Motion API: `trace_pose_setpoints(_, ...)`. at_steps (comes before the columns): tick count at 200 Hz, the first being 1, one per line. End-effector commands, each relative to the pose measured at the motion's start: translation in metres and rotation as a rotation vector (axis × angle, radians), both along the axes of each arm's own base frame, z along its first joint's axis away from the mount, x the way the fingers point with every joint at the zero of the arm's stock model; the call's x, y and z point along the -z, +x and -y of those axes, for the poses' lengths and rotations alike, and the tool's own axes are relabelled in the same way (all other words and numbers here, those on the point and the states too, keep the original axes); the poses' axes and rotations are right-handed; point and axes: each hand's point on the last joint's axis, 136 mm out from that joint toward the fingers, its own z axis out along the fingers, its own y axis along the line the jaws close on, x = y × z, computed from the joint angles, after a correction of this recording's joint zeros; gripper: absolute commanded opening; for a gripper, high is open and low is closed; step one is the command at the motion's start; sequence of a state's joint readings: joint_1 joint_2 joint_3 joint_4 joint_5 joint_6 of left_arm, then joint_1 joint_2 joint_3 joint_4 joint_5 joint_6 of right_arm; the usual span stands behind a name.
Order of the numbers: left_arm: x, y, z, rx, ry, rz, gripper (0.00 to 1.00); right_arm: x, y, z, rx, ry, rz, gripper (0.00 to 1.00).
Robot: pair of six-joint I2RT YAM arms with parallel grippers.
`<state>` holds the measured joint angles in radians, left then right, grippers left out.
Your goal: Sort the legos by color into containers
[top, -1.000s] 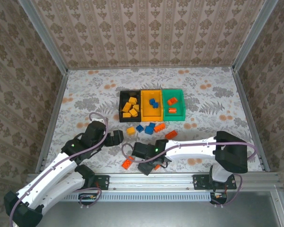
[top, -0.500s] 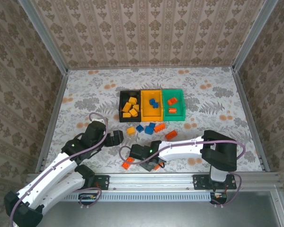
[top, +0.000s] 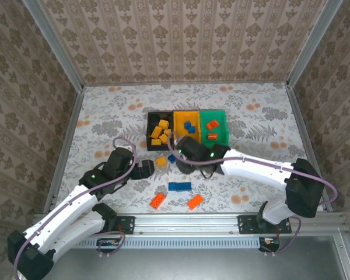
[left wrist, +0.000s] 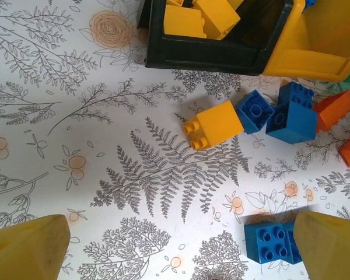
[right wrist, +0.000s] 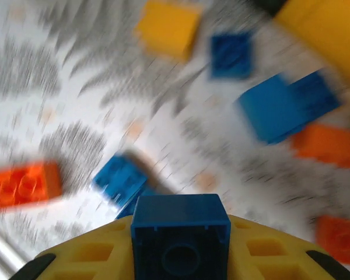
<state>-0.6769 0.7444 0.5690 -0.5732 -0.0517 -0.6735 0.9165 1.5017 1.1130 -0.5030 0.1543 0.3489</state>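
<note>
Right claw (top: 182,158) pinching 1 blue lego (right wrist: 181,224), arm stretched beside bins (top: 186,111), left claw (left wrist: 175,242) spread wide, empty

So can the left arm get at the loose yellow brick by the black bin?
Probably yes: the open left gripper faces the yellow brick with nothing between, though a blue brick crowds its side.

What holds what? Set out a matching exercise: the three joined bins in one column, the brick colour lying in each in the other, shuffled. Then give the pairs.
Column one:
1. black bin
2. yellow-orange bin
3. green bin

Column two:
A. blue bricks
B. red-orange bricks
C. yellow bricks

Pairs: 1-C, 2-A, 3-B.
</note>
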Motion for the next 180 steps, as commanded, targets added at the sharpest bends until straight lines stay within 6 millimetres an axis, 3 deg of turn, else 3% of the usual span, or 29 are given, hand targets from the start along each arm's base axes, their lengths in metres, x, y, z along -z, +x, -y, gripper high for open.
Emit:
trace_pose_setpoints(1, -0.003, 0.003, 0.006, 0.014, -0.024, 0.005, 1.0, -0.02, 0.05, 0.002, 0.152, 0.074, 0.025, 0.32)
trace_pose_setpoints(34, -0.003, 0.004, 0.011, 0.035, -0.026, 0.0, 1.0, -0.001, 0.11, 0.006, 0.306, 0.031, -0.007, 0.32)
trace_pose_setpoints(56, -0.001, 0.005, 0.016, 0.047, -0.029, -0.008, 1.0, 0.023, 0.133, 0.012, 0.373, -0.054, -0.036, 0.34)
trace_pose_setpoints(85, 0.002, 0.004, 0.02, 0.065, -0.026, -0.021, 1.0, 0.034, 0.151, 0.011, 0.42, -0.076, -0.039, 0.42)
trace_pose_setpoints(107, 0.002, 0.004, 0.023, 0.082, -0.024, -0.023, 1.0, 0.025, 0.157, 0.006, 0.417, -0.042, -0.021, 0.63)
trace_pose_setpoints(122, 0.0, 0.004, 0.028, 0.104, -0.028, -0.022, 1.0, 0.009, 0.155, 0.003, 0.408, -0.003, -0.003, 0.7)
trace_pose_setpoints(152, -0.004, 0.0, 0.052, 0.235, 0.011, -0.006, 1.0, -0.02, 0.139, 0.008, 0.4, 0.083, 0.023, 0.76)
trace_pose_setpoints(180, 0.006, -0.012, 0.087, 0.429, 0.15, -0.012, 1.0, -0.025, 0.114, 0.027, 0.41, 0.118, 0.016, 0.77)
